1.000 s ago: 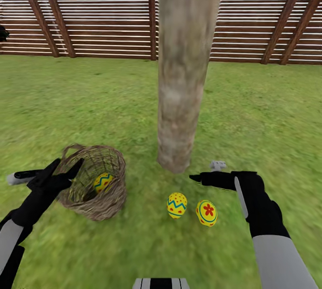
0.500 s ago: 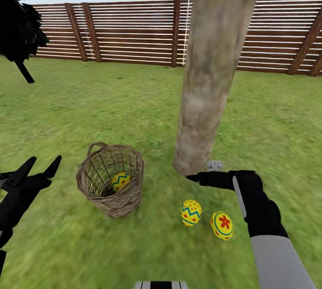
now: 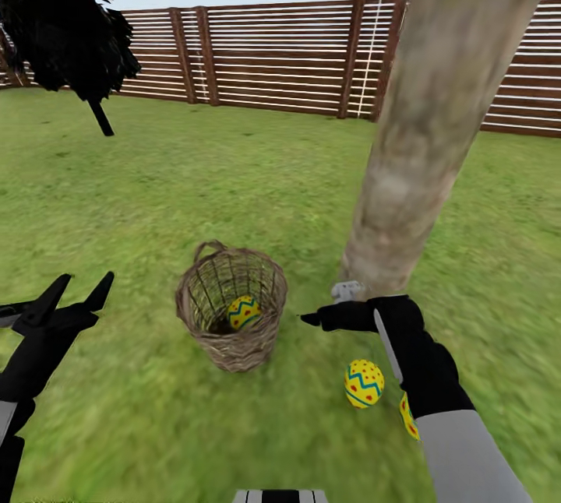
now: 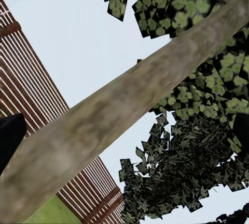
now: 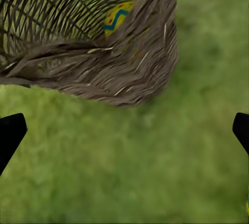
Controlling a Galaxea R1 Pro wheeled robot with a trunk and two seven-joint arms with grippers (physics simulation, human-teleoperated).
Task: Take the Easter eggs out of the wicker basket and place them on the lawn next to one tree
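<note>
From the head view, the wicker basket [image 3: 231,314] stood upright on the lawn [image 3: 195,184] a little left of the tree [image 3: 425,153], with one Easter egg [image 3: 244,311] lying inside it. Two more eggs lay on the grass near the trunk's foot: a dotted, zigzag-banded one [image 3: 364,383] in plain sight and a second [image 3: 407,416] mostly hidden behind the right arm. The right gripper [image 3: 312,319] hovered between basket and trunk, close to the basket's rim, and I could not tell there how its fingers stood. The left gripper [image 3: 78,293] hung well to the left of the basket, fingers spread wide and empty. A slatted wooden fence [image 3: 273,59] closed the far side, with a dark narrow tree [image 3: 66,16] at far left. In the left wrist view, the trunk [image 4: 119,115] ran slantwise against sky, leaves and fence. In the right wrist view, the basket [image 5: 104,73] with its egg [image 5: 116,17] sat just ahead of the widely parted, empty fingers [image 5: 10,133].
</note>
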